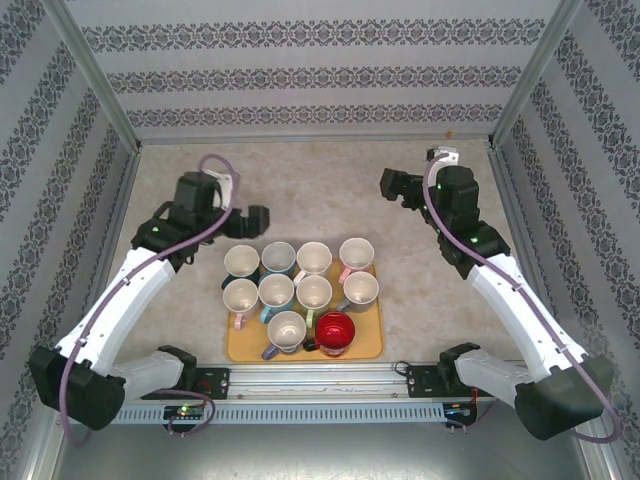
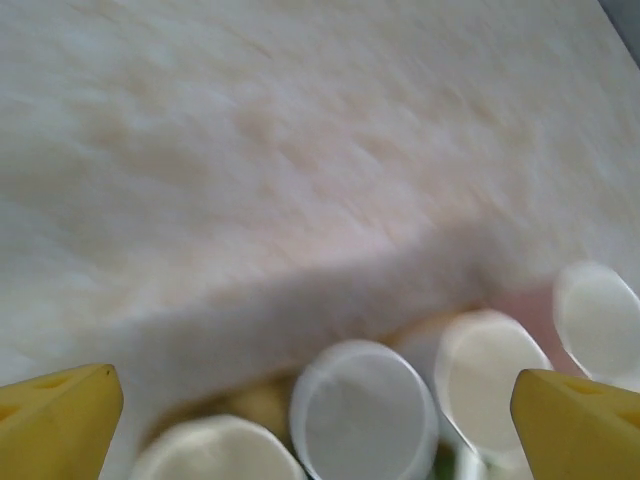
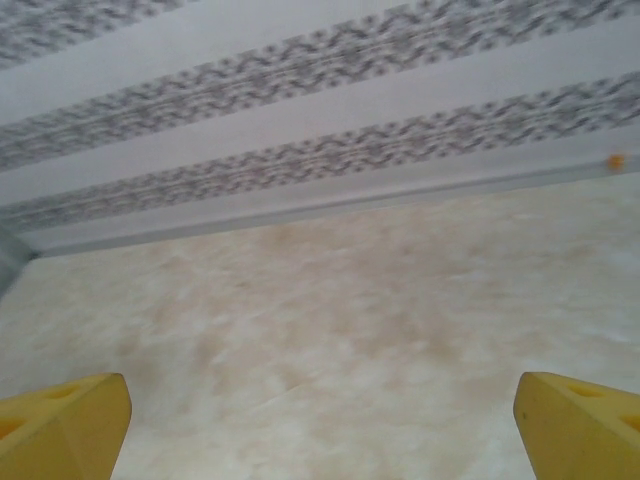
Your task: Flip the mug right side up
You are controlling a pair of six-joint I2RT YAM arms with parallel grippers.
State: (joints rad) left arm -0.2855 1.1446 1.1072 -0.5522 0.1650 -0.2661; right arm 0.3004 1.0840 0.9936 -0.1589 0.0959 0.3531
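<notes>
1. Red mug [image 1: 335, 333] sits in the near row of the orange tray [image 1: 372, 345], just beside a pale mug [image 1: 286, 330]; you see it in the top view.
2. Your left gripper [image 1: 255, 222] hangs over the tray's far-left corner, spread wide and empty. Its wrist view shows blurred mug mouths [image 2: 362, 410].
3. Your right gripper [image 1: 390, 186], beyond the tray, gapes wide and empty over bare table [image 3: 330, 340].

ten mugs [image 1: 313, 292] in three rows on a tray [image 1: 368, 342] near the table's [image 1: 300, 190] front edge
</notes>
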